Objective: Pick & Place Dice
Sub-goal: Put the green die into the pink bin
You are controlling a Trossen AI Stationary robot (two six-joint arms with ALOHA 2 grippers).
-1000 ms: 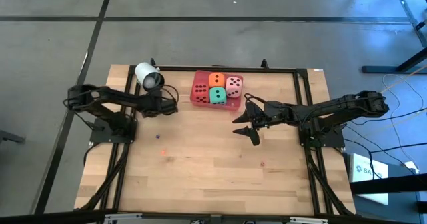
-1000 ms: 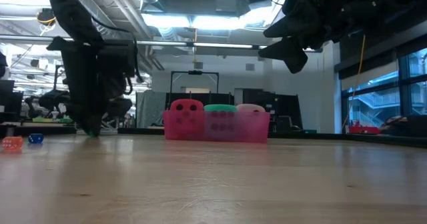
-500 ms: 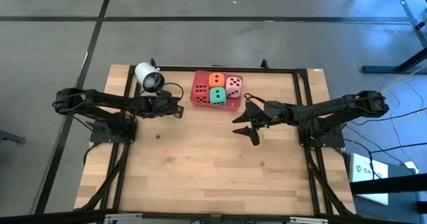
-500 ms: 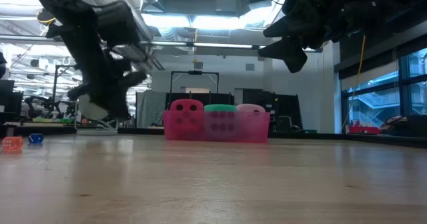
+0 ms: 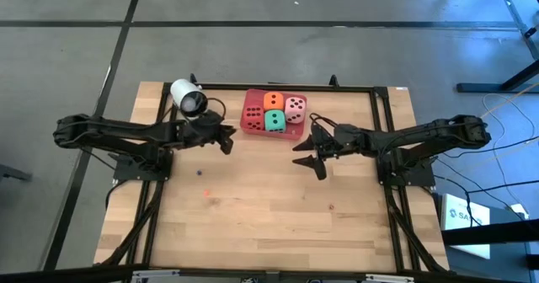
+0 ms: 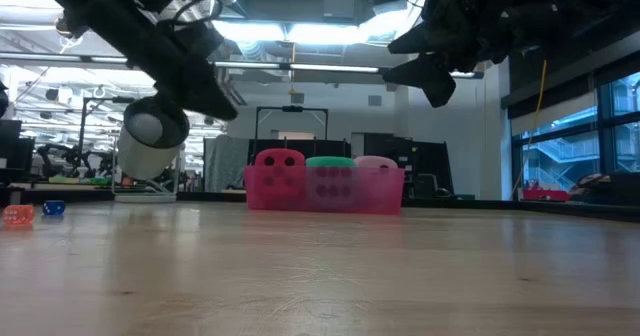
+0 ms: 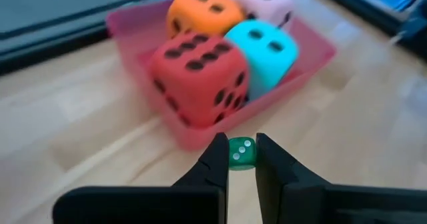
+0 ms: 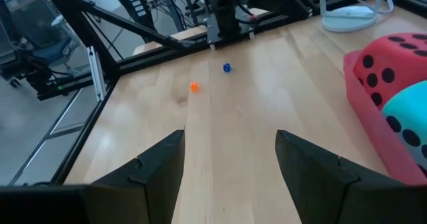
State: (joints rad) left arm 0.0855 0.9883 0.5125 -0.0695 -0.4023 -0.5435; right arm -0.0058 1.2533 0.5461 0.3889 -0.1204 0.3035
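Over the last second the left arm stretched out across the table (image 5: 269,224) towards the pink tray (image 5: 246,128), while the right arm barely shifted. The left gripper (image 5: 226,140) ended just beside the tray's near-left corner, raised above the wood in the low view. A white cylindrical device (image 5: 188,96) stood close behind that arm near the far-left edge.

The right gripper (image 5: 309,158) hung off the tray's right corner, fingers spread and empty, with open board in front of it. The middle and near half of the table lay bare apart from specks.

All four big dice sat inside the tray: red die (image 5: 253,114), orange die (image 5: 274,100), green die (image 5: 274,120) and light pink die (image 5: 295,108), packed together.

Only the left wrist view showed that the left claw was pinched on a tiny green die (image 7: 241,153), held just in front of the tray wall. The right wrist view picked out a tiny blue die (image 8: 227,67) and a tiny orange die (image 8: 194,87), near each other on the wood.
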